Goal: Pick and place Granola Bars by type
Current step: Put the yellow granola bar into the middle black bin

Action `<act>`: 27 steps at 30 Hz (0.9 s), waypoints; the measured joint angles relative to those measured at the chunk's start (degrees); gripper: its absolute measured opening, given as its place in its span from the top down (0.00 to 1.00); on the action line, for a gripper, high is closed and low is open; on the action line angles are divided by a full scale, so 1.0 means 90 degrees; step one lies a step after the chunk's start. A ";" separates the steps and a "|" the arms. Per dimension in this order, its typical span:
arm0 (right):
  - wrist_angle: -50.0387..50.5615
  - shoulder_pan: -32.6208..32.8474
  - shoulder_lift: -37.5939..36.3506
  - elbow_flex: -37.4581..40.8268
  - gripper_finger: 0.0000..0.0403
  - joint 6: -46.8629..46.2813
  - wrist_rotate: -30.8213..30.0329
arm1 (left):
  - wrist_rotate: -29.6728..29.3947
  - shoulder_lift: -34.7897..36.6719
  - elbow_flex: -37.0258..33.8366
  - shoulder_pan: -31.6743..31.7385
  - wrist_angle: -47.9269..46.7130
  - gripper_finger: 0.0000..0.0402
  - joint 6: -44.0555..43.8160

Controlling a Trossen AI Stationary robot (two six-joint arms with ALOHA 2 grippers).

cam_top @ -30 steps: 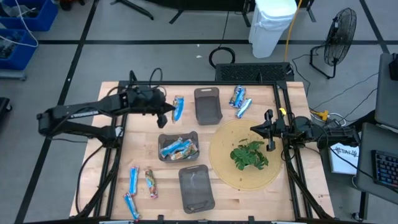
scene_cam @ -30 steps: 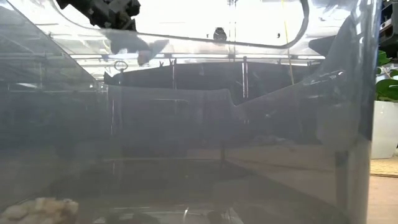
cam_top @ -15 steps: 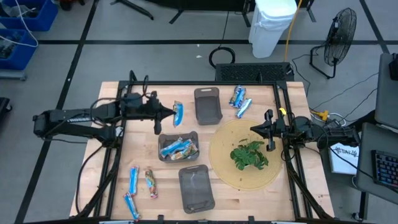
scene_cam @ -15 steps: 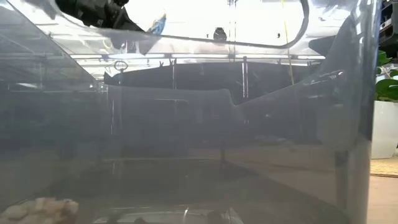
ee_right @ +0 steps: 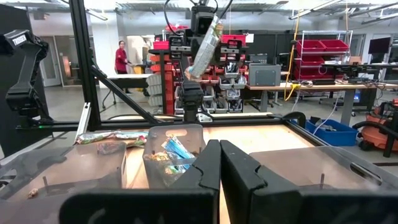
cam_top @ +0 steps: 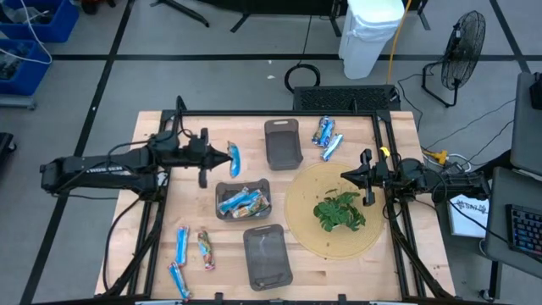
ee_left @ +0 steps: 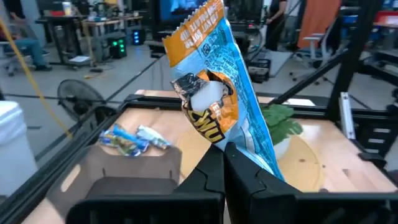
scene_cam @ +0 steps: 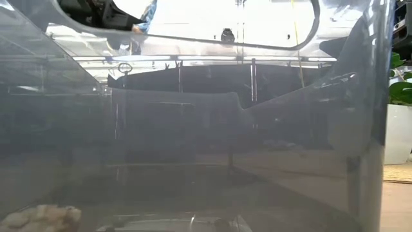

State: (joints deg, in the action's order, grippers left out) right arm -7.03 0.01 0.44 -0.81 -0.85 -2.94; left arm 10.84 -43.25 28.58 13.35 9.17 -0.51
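Observation:
My left gripper (cam_top: 223, 157) hangs above the table left of the far grey tray (cam_top: 282, 142), shut on a blue-and-orange granola bar (cam_top: 234, 158) (ee_left: 217, 87); the low view shows that bar (scene_cam: 149, 13) high up. The middle tray (cam_top: 222, 188) holds several bars (cam_top: 243, 202). Three bars (cam_top: 326, 136) lie at the far right, and three bars (cam_top: 193, 252) lie near the near-left corner. My right gripper (cam_top: 349, 177) waits, shut, over the round mat's right part. My left gripper pinches the bar near its middle between its two fingers (ee_left: 208, 171). The fingers run about level, pointing toward the table's right. The bar is lifted clear of the table, and its crimped orange end (ee_left: 194, 28) sticks out past the fingertips.
A green leafy plant (cam_top: 340, 210) sits on a round tan mat (cam_top: 305, 220). An empty-looking grey tray (cam_top: 267, 256) stands at the near middle. Black frame rails (cam_top: 392, 203) run along both table sides. A person (ee_right: 119, 57) stands in the room beyond.
My left gripper, holding the bar, has drawn back toward the table's left and slightly toward the near edge, rising as it went. The bar has travelled with it, clear of the table. The right arm has kept still.

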 joint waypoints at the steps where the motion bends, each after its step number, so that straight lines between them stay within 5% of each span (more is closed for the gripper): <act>1: -0.0002 0.0001 0.0001 0.0001 1.00 0.0001 0.0001 | 0.0032 0.0010 -0.0005 -0.0005 -0.0002 1.00 0.0002; 27: -0.0002 -0.0002 -0.0002 0.0002 1.00 0.0001 0.0002 | 0.0274 0.0025 -0.0010 -0.0083 0.0032 1.00 0.0390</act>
State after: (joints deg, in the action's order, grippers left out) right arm -7.05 -0.01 0.43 -0.80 -0.85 -2.92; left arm 13.30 -43.03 28.49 12.60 9.46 2.99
